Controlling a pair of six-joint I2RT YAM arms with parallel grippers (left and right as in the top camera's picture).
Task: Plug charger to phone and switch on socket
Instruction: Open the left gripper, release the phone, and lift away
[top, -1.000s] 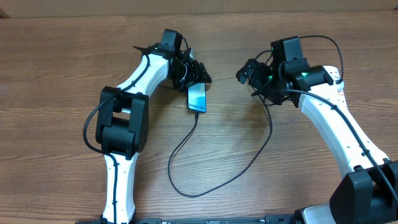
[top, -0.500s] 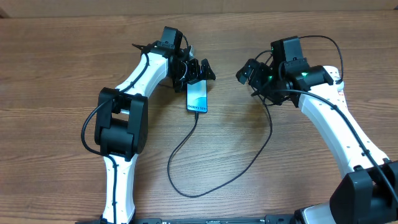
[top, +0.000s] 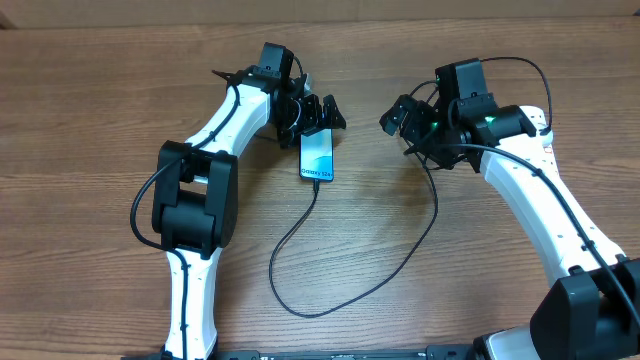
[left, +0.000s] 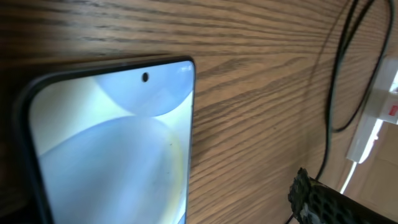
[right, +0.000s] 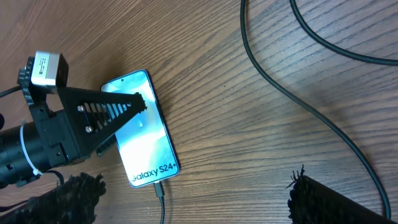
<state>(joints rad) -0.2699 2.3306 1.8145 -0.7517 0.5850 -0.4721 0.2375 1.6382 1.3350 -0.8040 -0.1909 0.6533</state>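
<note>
Phone (top: 317, 157) lies flat on wood table (top: 90, 110), screen up and lit, roughly mid-table, nearer L arm. Charger (top: 303, 314) tip sits in phone's bottom edge; the thin blk cable loops toward the table's near edge, then runs up under R arm. L gripper (top: 322, 116) is at phone's top end, fingers apart, one finger (right: 106, 115) over the screen's upper-left part; can't tell if touching. R gripper (top: 398, 120) hovers well right of phone, fingers (right: 320, 199) spread wide, holding nothing. Socket (left: 380, 98) shows in L wrist and overhead views, white w/ red mark, to the right of phone, well apart from it.
</note>
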